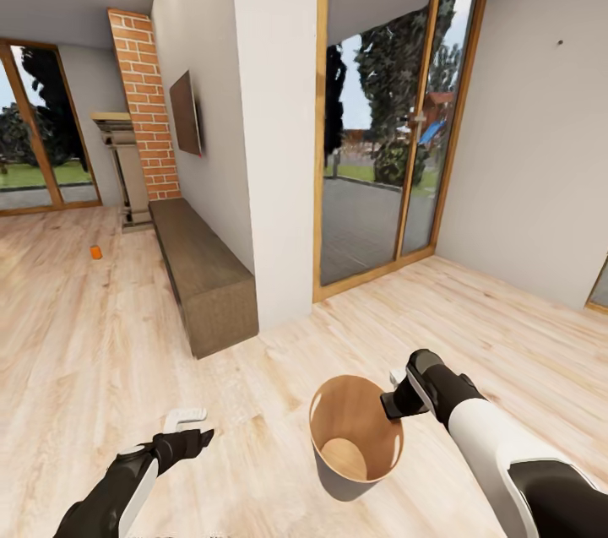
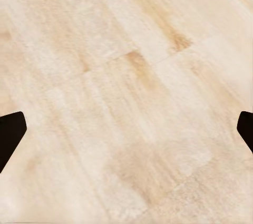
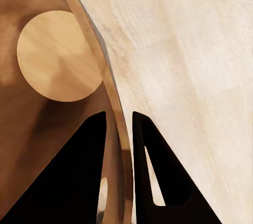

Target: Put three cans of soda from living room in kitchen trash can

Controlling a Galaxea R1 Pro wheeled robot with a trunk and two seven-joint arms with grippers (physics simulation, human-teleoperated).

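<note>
The right gripper sits at the lower right of the head view, clamped on the rim of the trash can. In the right wrist view its two black fingers straddle the thin rim of the bin, one inside against the brown wall and one outside over the floor, with only the rim's thickness between them, so it is grasping the can by its edge. The bin hangs in the lower middle of the head view, tilted a little, grey outside and wood-brown inside, and its round pale bottom is bare. The left gripper is at the lower left of the head view, held out over the pale wood floor. In the left wrist view its dark fingertips show at the two side edges of the frame, spread wide apart, with nothing between them but floorboards, so it is released and holds nothing. One orange soda can stands on the floor at the left of the head view, far off, near the brick fireplace and beside the far end of the long low cabinet. A dark television hangs on the wall above the cabinet. Tall wood-framed glass doors fill the upper middle, with trees and a garden behind them.
</note>
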